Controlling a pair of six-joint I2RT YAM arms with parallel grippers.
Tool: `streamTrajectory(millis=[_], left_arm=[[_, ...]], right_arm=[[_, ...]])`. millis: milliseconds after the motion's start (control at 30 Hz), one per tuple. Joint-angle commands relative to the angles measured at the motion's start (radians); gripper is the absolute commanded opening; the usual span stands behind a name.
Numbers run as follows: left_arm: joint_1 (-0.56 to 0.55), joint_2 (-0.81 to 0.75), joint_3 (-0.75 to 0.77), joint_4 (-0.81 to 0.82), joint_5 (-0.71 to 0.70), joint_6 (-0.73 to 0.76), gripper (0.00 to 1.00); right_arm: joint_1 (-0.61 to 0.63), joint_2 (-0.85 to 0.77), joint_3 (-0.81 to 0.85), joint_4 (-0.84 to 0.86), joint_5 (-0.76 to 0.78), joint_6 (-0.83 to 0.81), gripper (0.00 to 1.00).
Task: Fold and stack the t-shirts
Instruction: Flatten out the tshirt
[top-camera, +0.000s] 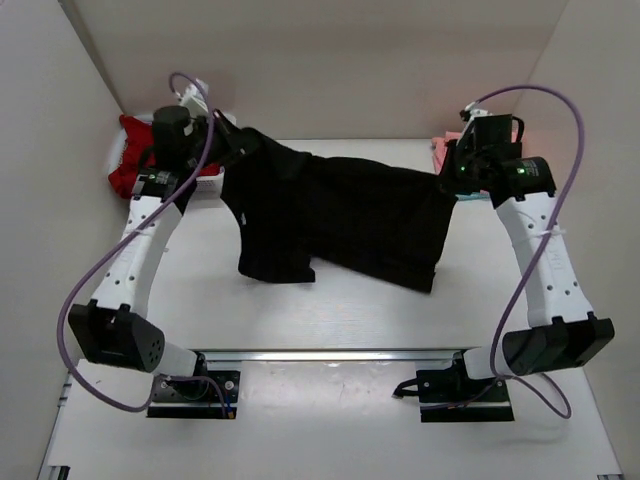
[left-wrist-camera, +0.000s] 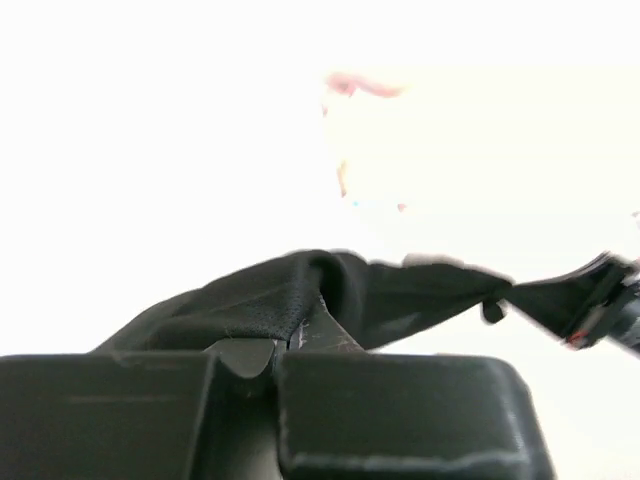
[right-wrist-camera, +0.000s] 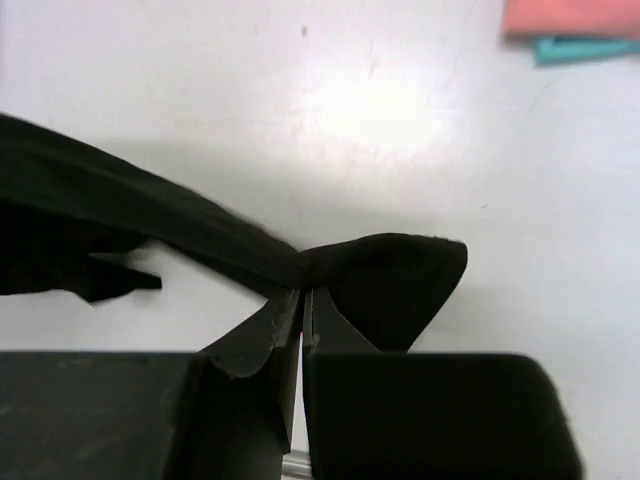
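A black short-sleeved cloth t-shirt (top-camera: 350, 215) is spread wide between the two arms, over the far half of the flat white surface (top-camera: 330, 315). The left end effector (top-camera: 232, 142) is clenched on the shirt's far-left corner. In the left wrist view its fingers (left-wrist-camera: 250, 358) meet tightly with a bunched fold of the black fabric (left-wrist-camera: 260, 300) pinched between them, and the cloth runs off to the right in a taut band. The right end effector (top-camera: 447, 180) is clenched on the opposite, right-hand edge. The right wrist view shows its fingers (right-wrist-camera: 275, 330) pressed together on a rounded flap of the black fabric (right-wrist-camera: 390, 280), the rest stretching away to the left above its own shadow.

From the two grips the shirt drapes towards the arm bases, one sleeve hanging at the lower left. Whether the lower hem touches the surface cannot be told.

A red cloth shirt (top-camera: 125, 170) lies bunched in the far-left corner, just behind the left end effector. A salmon-pink folded cloth (right-wrist-camera: 570, 15) sits in the far-right corner beside the right end effector, with a teal strip (right-wrist-camera: 585, 48) at its near edge.
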Motion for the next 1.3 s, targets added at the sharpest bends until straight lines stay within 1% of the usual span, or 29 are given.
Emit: streamTrajectory(millis=[0, 33, 100, 167, 200, 267, 300, 333, 433, 600, 733, 767, 833, 867, 933, 967, 1000, 1100, 1133, 1167, 1200, 1267], left_arm=[[0.007, -0.086, 0.142, -0.018, 0.031, -0.062, 0.0], [0.016, -0.097, 0.166, -0.018, 0.015, -0.068, 0.0], [0.003, -0.164, 0.149, 0.048, -0.009, -0.094, 0.0], [0.005, -0.224, 0.106, 0.092, -0.028, -0.133, 0.0], [0.013, -0.256, 0.103, 0.091, -0.032, -0.142, 0.0], [0.003, -0.302, 0.079, 0.082, -0.023, -0.144, 0.0], [-0.007, -0.339, 0.072, 0.067, -0.025, -0.148, 0.0], [-0.007, -0.4, 0.039, 0.051, -0.046, -0.157, 0.0], [-0.004, -0.474, 0.02, -0.007, -0.065, -0.168, 0.0], [-0.024, -0.542, 0.043, -0.078, -0.088, -0.193, 0.0], [-0.007, -0.556, 0.048, -0.084, -0.103, -0.226, 0.0], [-0.016, -0.549, 0.034, -0.075, -0.115, -0.227, 0.0], [-0.017, -0.533, -0.022, -0.039, -0.12, -0.237, 0.0], [-0.012, -0.522, -0.046, 0.005, -0.118, -0.254, 0.0], [-0.007, -0.493, -0.115, 0.059, -0.149, -0.263, 0.0], [0.0, -0.465, -0.16, 0.118, -0.148, -0.271, 0.0], [-0.003, -0.445, -0.197, 0.135, -0.166, -0.273, 0.0], [-0.007, -0.304, -0.222, 0.186, -0.189, -0.234, 0.0], [-0.01, -0.236, -0.224, 0.194, -0.192, -0.221, 0.0], [-0.013, -0.17, -0.225, 0.238, -0.195, -0.195, 0.0], [-0.018, -0.137, -0.221, 0.244, -0.221, -0.184, 0.0], [-0.01, 0.011, -0.193, 0.286, -0.241, -0.133, 0.0]], right_arm=[[0.0, -0.041, 0.112, -0.075, 0.063, -0.026, 0.0], [0.012, -0.06, 0.129, -0.075, 0.11, -0.026, 0.0], [0.029, -0.102, 0.146, -0.064, 0.182, -0.027, 0.0], [0.015, -0.151, 0.147, -0.048, 0.207, -0.027, 0.0], [-0.002, -0.171, 0.157, -0.048, 0.216, -0.032, 0.0], [0.012, -0.227, 0.154, -0.058, 0.265, -0.035, 0.0], [0.018, -0.257, 0.145, -0.063, 0.272, -0.037, 0.0], [-0.002, -0.28, 0.133, -0.057, 0.275, -0.04, 0.0], [-0.009, -0.349, 0.137, -0.069, 0.275, -0.046, 0.0], [-0.052, -0.418, 0.176, -0.081, 0.259, -0.047, 0.0], [-0.043, -0.407, 0.225, -0.069, 0.281, -0.075, 0.0], [-0.049, -0.401, 0.228, -0.058, 0.291, -0.07, 0.0], [-0.02, -0.358, 0.203, -0.031, 0.293, -0.089, 0.0], [-0.008, -0.338, 0.179, -0.023, 0.293, -0.087, 0.0], [-0.022, -0.325, 0.098, 0.04, 0.237, -0.081, 0.0], [-0.034, -0.32, 0.032, 0.096, 0.185, -0.067, 0.0], [-0.045, -0.302, -0.029, 0.148, 0.137, -0.06, 0.0], [-0.052, -0.193, -0.106, 0.244, 0.095, -0.037, 0.0], [-0.043, -0.133, -0.11, 0.28, 0.092, -0.044, 0.0], [-0.036, -0.108, -0.111, 0.299, 0.101, -0.056, 0.0], [-0.032, -0.043, -0.099, 0.32, 0.092, -0.054, 0.0], [-0.038, 0.068, -0.073, 0.373, 0.045, -0.052, 0.0]])
